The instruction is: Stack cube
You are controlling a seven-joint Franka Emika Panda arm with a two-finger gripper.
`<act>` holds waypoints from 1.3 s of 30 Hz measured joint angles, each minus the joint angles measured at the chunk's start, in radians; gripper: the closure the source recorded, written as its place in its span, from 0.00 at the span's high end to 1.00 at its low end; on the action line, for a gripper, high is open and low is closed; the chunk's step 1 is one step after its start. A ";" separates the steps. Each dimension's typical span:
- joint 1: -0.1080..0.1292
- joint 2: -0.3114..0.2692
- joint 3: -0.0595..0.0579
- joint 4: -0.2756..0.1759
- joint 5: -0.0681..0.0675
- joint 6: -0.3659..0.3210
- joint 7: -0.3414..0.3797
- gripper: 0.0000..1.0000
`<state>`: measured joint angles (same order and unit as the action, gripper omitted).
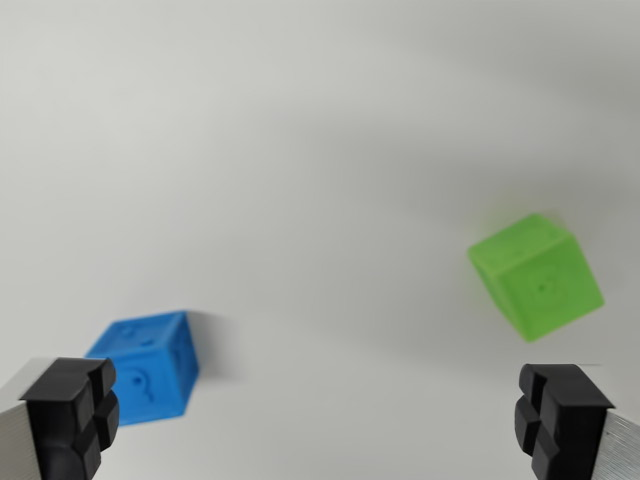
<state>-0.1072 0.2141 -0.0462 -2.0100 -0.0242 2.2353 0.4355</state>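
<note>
The hand [318, 420] is spread wide with nothing between its 2 black fingers [72, 415], which show only at the bottom corners of the wrist view, 1 at the wrist view's left and 1 at the wrist view's right, each mounted on a grey metal piece. Taking the blue cube [148, 367] as the landmark: it sits on the plain white table [300, 150] low in the picture, just beside and partly behind the finger at the wrist view's left, and whether the 2 touch cannot be told. Its faces carry faint embossed marks that are too blurred to read. The green cube [536, 276] lies well apart from the blue cube, toward the wrist view's right and higher in the picture, turned so that a corner edge faces the camera; it sits above the other finger, clear of it. Both cubes rest separately on the table, neither on top of the other. The whole view is slightly soft, with the green cube's edges smeared.
</note>
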 joint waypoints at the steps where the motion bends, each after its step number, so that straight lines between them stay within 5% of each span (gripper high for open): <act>1: -0.004 0.003 0.000 -0.002 0.001 0.005 -0.012 1.00; 39: -0.175 0.203 0.002 -0.007 0.034 0.202 -0.523 1.00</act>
<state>-0.2821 0.4172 -0.0442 -2.0174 0.0100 2.4372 -0.0871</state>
